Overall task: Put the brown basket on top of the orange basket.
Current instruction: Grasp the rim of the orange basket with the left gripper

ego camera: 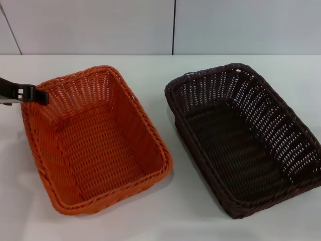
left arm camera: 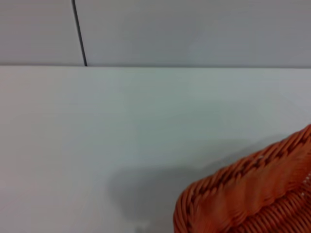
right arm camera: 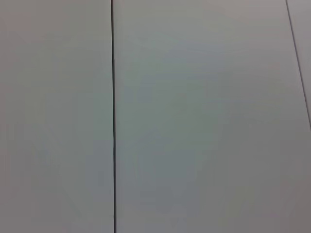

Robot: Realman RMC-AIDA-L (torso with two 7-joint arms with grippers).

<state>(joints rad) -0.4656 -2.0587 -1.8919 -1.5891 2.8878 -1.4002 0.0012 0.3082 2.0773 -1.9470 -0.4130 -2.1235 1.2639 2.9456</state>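
Looking down from the head camera, you have the orange basket (ego camera: 95, 143) on the left half of the white table (ego camera: 165, 211) and the brown basket (ego camera: 246, 138) on the right half, the two standing side by side with a strip of bare tabletop between them. Neither touches the other, and both sit upright with their open mouths facing up. Each is turned at a slight angle, with the far ends of both swung to the left.

Your left gripper (ego camera: 35, 95) reaches in from the left edge and sits at the far left corner of the orange basket, right over its braided rim. Whether its claw is spread or pressed together you cannot tell; only a dark tip shows there. The left wrist camera confirms the spot: a rounded corner of the orange basket (left arm camera: 252, 194) fills the lower part of that picture, with bare table beyond it.

Your right gripper is nowhere to be seen in any view; the right wrist camera shows only a pale wall (right arm camera: 204, 116) with dark seams
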